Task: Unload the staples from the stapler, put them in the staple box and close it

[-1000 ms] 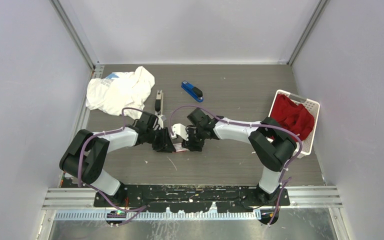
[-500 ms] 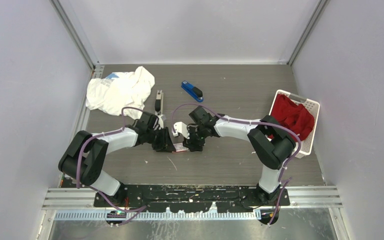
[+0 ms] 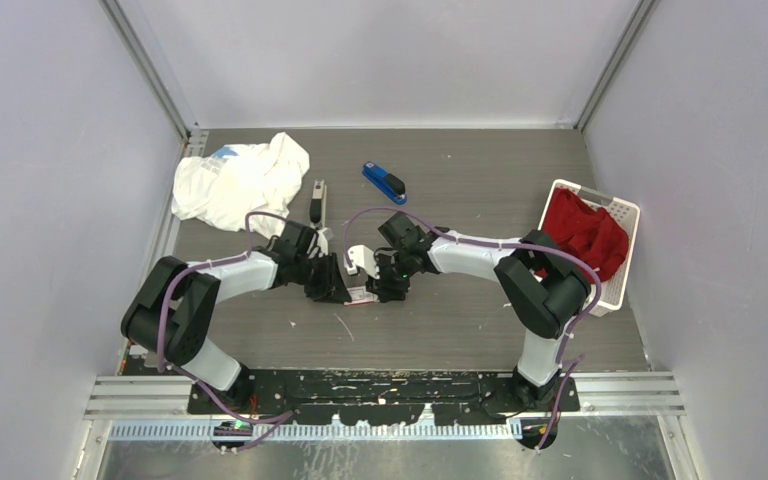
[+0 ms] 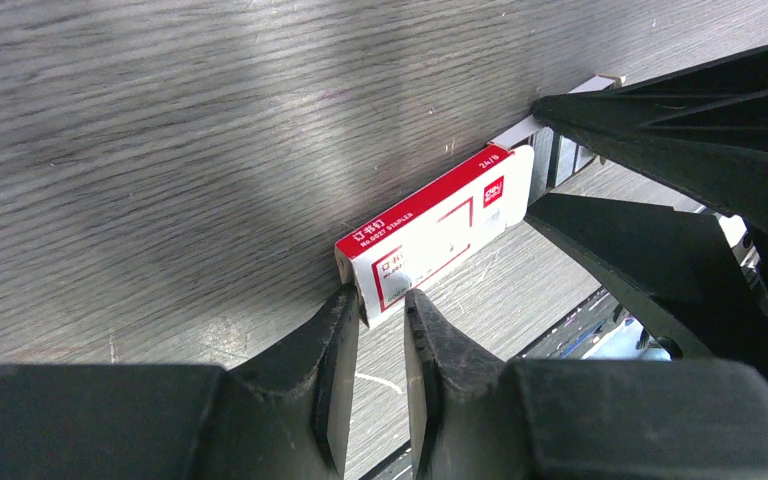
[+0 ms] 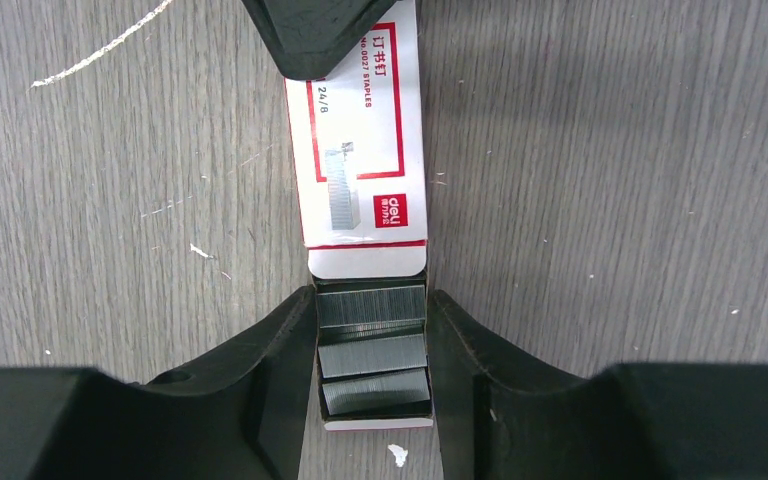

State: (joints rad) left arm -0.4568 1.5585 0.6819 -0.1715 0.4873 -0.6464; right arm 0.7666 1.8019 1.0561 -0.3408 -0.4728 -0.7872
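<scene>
**Right gripper (image 5: 372, 305) and left gripper (image 4: 380, 298): two-ended hold, push straight**

Right gripper is clenched on the pulled-out white cardboard tray (image 5: 375, 424), with a finger touching each side wall. Silvery-grey metal strips of staples (image 5: 372, 350) lie stepped in that tray, not in any stapler. Left gripper is clamped narrow on the far end of the white-and-red cardboard box sleeve (image 5: 358, 150), pinning it to the grey wood-grain table (image 5: 610, 200).

The step looks like stowing, with the tray going back into the sleeve. To do it well:
- Line the tray up with the sleeve and push flat and straight.
- Left side holds firm without crushing the card.
- Right side squeezes lightly so the walls don't bow onto the strips.
- Tilting could spill the strips.

Farther out lies a slim black-and-silver stapler (image 3: 317, 203), then a blue stapler (image 3: 384, 182), both apart from the grippers. Cannot tell if either has staples left. A crumpled white cloth (image 3: 235, 180) sits far left. A white plastic basket (image 3: 627, 213) holding a red cloth (image 3: 585, 235) sits at the right.
</scene>
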